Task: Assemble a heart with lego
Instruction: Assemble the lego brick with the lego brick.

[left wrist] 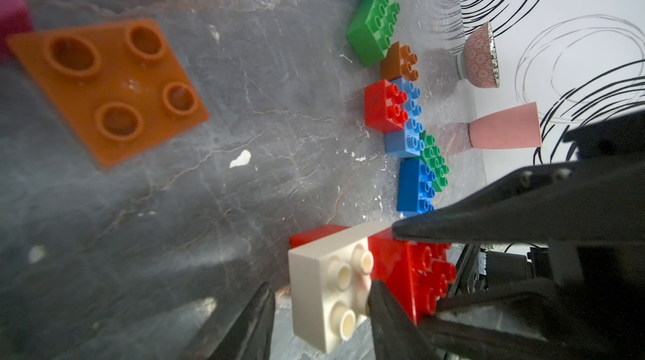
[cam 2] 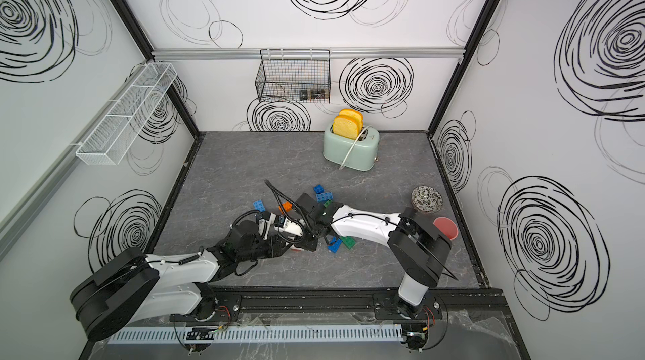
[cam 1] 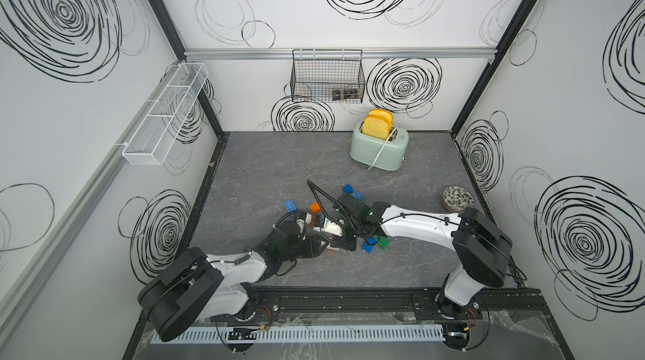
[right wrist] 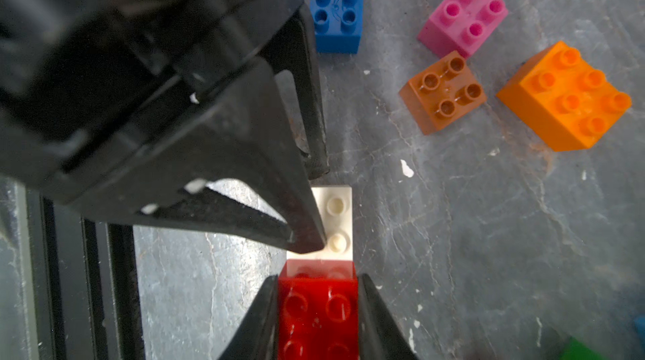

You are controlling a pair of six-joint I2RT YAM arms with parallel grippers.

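Right wrist view: the right gripper (right wrist: 318,278) clamps the red brick (right wrist: 317,313) between its fingers, the white brick (right wrist: 336,222) butts it just past their tips, straddled by the left gripper (right wrist: 317,211), grip unclear; they're being joined, I'd say, which needs square alignment, then firm pressing.

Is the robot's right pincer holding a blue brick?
No, the right pincer is clamped on the sides of a red brick.
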